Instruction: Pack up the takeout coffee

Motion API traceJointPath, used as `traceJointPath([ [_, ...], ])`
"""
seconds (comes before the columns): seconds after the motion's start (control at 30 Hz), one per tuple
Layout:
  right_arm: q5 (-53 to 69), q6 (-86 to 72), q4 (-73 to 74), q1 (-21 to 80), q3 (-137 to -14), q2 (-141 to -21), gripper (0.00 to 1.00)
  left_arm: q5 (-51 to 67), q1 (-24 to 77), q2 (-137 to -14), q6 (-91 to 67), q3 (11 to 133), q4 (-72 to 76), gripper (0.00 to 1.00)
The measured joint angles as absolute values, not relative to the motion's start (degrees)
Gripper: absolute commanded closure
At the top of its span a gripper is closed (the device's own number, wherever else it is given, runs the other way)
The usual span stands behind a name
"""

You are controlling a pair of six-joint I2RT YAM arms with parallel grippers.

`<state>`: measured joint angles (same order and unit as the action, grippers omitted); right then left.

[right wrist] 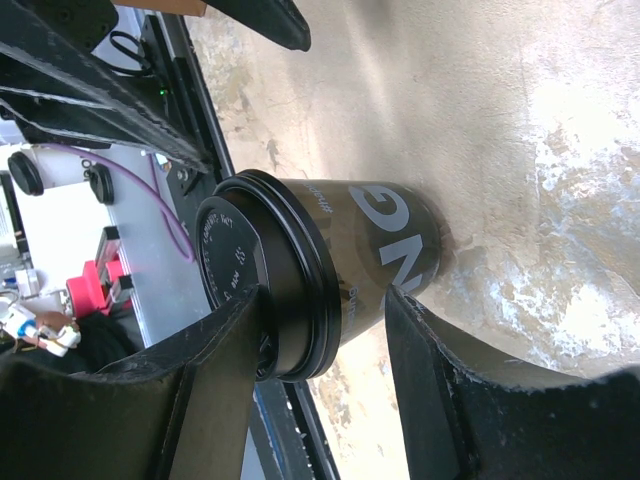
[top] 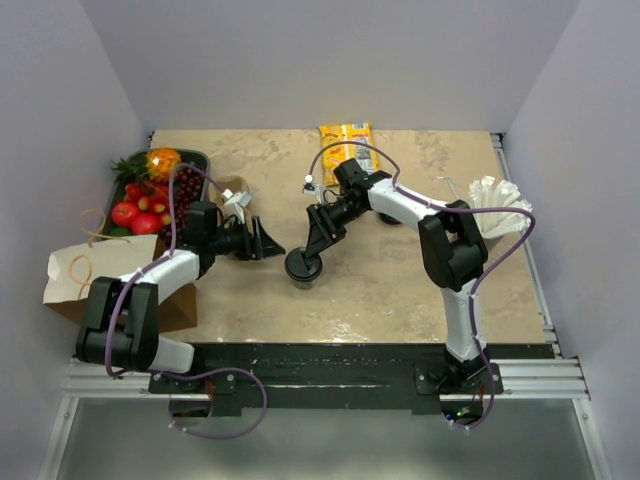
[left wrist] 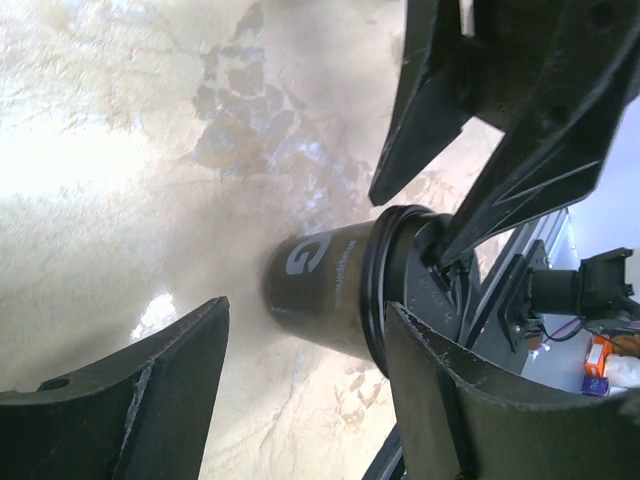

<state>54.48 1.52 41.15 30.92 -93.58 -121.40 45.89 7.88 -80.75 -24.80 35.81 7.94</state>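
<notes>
The takeout coffee (top: 303,267) is a dark brown cup with a black lid, standing upright on the beige table a little left of centre. My right gripper (top: 318,240) hangs over it from the far right. In the right wrist view this gripper (right wrist: 322,300) is open, one finger by the lid (right wrist: 235,270) and the other beside the cup wall (right wrist: 390,240). My left gripper (top: 262,243) is open just left of the cup. Through the left wrist view the cup (left wrist: 325,285) sits beyond the spread left gripper (left wrist: 305,315). The brown paper bag (top: 75,275) lies at the left edge.
A dark tray of fruit (top: 150,190) stands at the back left, with a small crumpled brown and white item (top: 235,198) beside it. A yellow snack packet (top: 345,140) lies at the back centre. White pleated paper (top: 495,200) rests at the right edge.
</notes>
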Motion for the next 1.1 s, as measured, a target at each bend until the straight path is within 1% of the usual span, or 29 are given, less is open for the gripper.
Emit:
traceJointPath([
  [0.4, 53.7, 1.4, 41.1, 31.0, -93.6, -121.4, 0.45, 45.0, 7.9, -81.9, -23.7, 35.8, 5.2, 0.32],
  [1.1, 53.5, 0.9, 41.1, 31.0, -93.6, -121.4, 0.45, 47.5, 8.3, -83.9, -23.4, 35.8, 6.9, 0.29],
])
